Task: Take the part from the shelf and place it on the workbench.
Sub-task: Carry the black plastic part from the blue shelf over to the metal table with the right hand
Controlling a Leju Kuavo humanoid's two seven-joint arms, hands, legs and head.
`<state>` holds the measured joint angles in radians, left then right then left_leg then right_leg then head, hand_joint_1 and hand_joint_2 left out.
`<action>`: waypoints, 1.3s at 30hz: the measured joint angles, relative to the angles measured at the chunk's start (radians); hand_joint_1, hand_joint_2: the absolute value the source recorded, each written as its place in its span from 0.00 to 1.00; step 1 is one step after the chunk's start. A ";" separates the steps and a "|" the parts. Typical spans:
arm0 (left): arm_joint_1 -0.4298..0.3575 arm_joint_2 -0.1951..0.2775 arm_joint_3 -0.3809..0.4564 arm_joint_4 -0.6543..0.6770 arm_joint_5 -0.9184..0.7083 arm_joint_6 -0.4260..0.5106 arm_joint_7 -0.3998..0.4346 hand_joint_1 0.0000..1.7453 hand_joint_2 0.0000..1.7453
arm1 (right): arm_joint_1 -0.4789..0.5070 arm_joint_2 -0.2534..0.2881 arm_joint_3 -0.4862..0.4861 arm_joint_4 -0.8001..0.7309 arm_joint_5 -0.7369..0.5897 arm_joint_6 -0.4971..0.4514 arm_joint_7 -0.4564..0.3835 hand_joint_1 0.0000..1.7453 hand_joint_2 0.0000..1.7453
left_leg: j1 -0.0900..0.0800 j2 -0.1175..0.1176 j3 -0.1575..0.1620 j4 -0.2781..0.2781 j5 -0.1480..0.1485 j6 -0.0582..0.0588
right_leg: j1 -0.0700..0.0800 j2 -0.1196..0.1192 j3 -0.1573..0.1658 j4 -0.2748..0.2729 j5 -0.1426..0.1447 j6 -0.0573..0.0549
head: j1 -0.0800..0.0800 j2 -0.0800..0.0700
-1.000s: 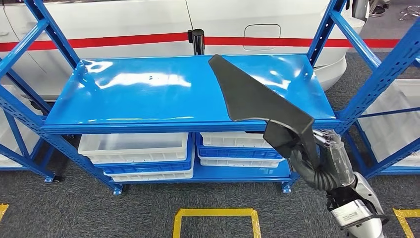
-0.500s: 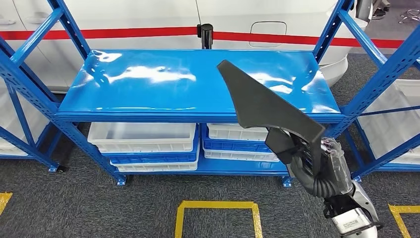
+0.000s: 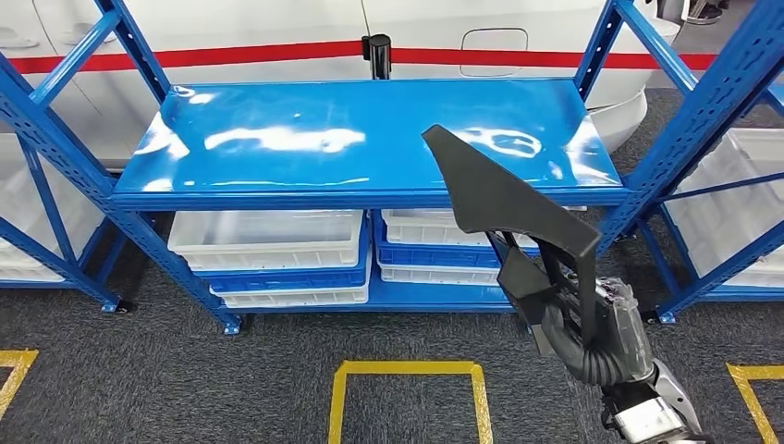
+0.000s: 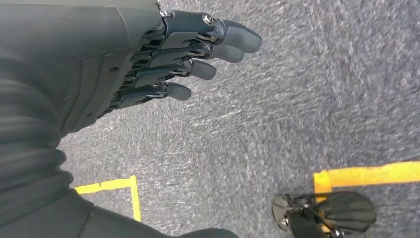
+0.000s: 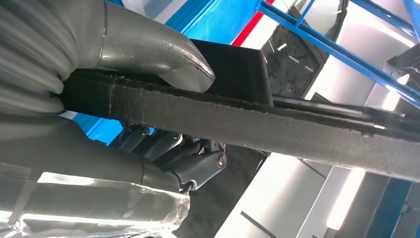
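Black, flat, wedge-shaped plastic part (image 3: pixel 504 208) now lifted clear of glossy blue steel shelf (image 3: pixel 305 148), drawn back toward robot since second ago. Gripped at lower end by right hand (image 3: pixel 587 324), thumb (image 5: pixel 163 49) clamped over edge. Means pickup done, carry to workbench remaining. Left hand (image 4: pixel 163 64) hanging, holding nothing, fingers loosely extended. White plastic bins (image 3: pixel 268 240) below; grey carpet, yellow floor tape (image 3: pixel 407 370), white car body with red stripe (image 3: pixel 231 54) behind.

A blue metal shelf (image 3: pixel 277 199) stands on grey carpeted floor (image 3: pixel 139 388). White plastic bins (image 3: pixel 268 242) sit stacked on its lower level, in two side-by-side piles. Yellow tape lines (image 3: pixel 407 370) mark the floor in front.
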<state>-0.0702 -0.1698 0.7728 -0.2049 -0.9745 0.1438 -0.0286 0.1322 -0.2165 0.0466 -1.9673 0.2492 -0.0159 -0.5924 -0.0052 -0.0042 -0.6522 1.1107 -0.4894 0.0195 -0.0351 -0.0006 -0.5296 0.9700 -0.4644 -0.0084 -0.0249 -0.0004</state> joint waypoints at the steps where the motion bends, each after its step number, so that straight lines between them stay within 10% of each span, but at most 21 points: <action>1: 0.000 0.000 0.000 0.000 0.000 0.000 0.000 0.00 1.00 | 0.001 0.002 0.000 0.000 0.000 0.000 0.000 1.00 1.00 | 0.004 0.000 -0.022 0.067 -0.045 -0.007 | 0.001 -0.001 -0.008 0.000 0.006 -0.005 | -0.001 0.000; 4: 0.000 0.000 0.000 0.000 -0.001 0.000 0.003 0.00 1.00 | 0.007 0.010 0.000 0.000 0.001 0.000 0.001 1.00 1.00 | 0.017 0.001 -0.033 0.176 -0.091 -0.019 | 0.003 -0.001 -0.034 0.004 0.024 -0.002 | -0.001 0.000; 8: -0.001 0.000 0.000 0.000 -0.004 0.003 0.004 0.00 1.00 | 0.010 0.023 -0.001 0.000 0.012 0.000 0.003 1.00 1.00 | 0.021 0.000 0.138 -0.069 -0.017 -0.011 | 0.004 0.001 -0.049 0.007 0.040 0.014 | -0.001 0.000; 13: -0.002 -0.003 0.000 0.000 -0.004 0.003 0.005 0.00 1.00 | 0.011 0.032 -0.004 0.000 0.017 0.000 0.004 1.00 1.00 | 0.010 0.003 0.152 -0.130 0.011 0.019 | 0.009 -0.002 -0.062 0.009 0.053 0.047 | -0.002 0.000; 19: -0.001 -0.007 0.000 0.000 -0.004 0.010 0.002 0.00 1.00 | 0.022 0.037 -0.023 0.001 0.040 0.005 -0.001 1.00 1.00 | -0.003 0.008 0.098 -0.140 0.062 0.045 | 0.010 -0.001 -0.167 0.286 -0.101 0.035 | 0.004 0.000; 22: 0.000 -0.010 0.000 0.000 -0.008 0.015 -0.002 0.00 1.00 | 0.032 0.036 -0.043 -0.002 0.056 0.011 -0.006 1.00 1.00 | -0.008 0.006 0.079 -0.135 0.077 0.039 | 0.011 -0.002 -0.037 0.104 -0.058 0.053 | 0.006 0.000; 24: 0.000 -0.010 0.001 0.000 -0.009 0.021 -0.006 0.00 1.00 | 0.037 0.034 -0.060 -0.005 0.057 0.018 -0.008 1.00 1.00 | -0.013 0.006 0.071 -0.128 0.082 0.031 | 0.015 -0.001 0.026 -0.002 -0.033 0.045 | 0.004 0.000; 28: 0.003 -0.007 0.009 -0.001 -0.009 0.039 -0.011 0.00 1.00 | 0.037 0.035 -0.093 -0.007 0.054 0.045 -0.014 1.00 1.00 | -0.010 0.005 0.056 -0.112 0.082 0.009 | 0.011 0.000 0.026 -0.013 -0.012 0.014 | 0.003 0.000; 34: 0.007 -0.005 0.020 -0.001 -0.011 0.052 -0.027 0.00 1.00 | 0.026 0.038 -0.112 0.004 0.055 0.056 -0.016 1.00 1.00 | 0.013 0.002 -0.042 0.173 -0.088 -0.027 | 0.008 -0.003 -0.006 -0.009 0.015 -0.005 | -0.002 0.000; 39: 0.007 0.000 0.033 -0.006 -0.021 0.086 -0.027 0.00 1.00 | 0.018 0.040 -0.135 0.013 0.056 0.056 -0.009 1.00 1.00 | 0.011 0.000 0.129 -0.089 0.004 -0.008 | 0.012 -0.001 -0.024 0.000 0.029 0.009 | -0.001 0.000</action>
<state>-0.0630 -0.1696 0.8059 -0.2108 -0.9959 0.2294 -0.0557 0.1503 -0.1761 -0.0887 -1.9547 0.3056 0.0404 -0.6015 0.0062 -0.0040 -0.5234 1.0218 -0.4849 0.0117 -0.0227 -0.0017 -0.5536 0.9704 -0.4358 0.0005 -0.0260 -0.0004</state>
